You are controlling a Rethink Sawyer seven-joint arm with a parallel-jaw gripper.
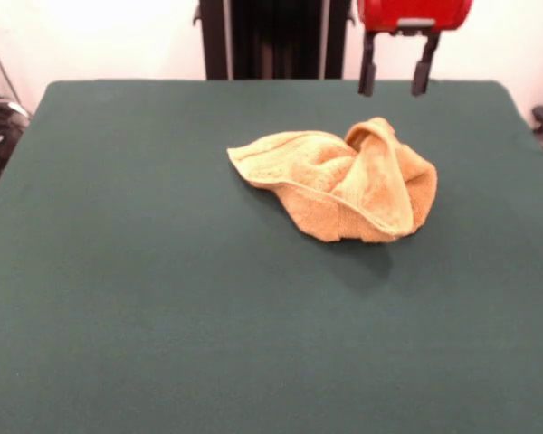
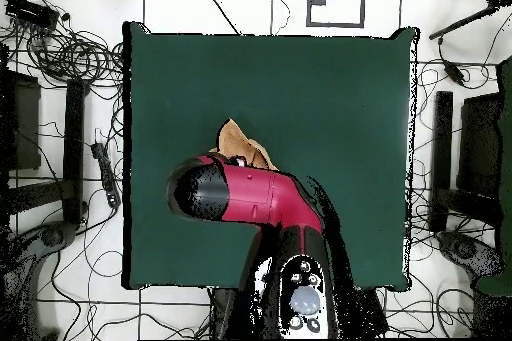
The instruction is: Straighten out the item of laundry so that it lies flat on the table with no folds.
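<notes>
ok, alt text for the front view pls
A crumpled tan towel lies bunched in folds on a dark green table, right of centre. The robot's open gripper hangs above the towel's far edge, not touching it.

The red and black arm (image 2: 250,197) reaches over the dark green surface (image 2: 330,87), covering most of the golden-tan towel (image 2: 238,145); only a crumpled corner shows beyond it.
</notes>
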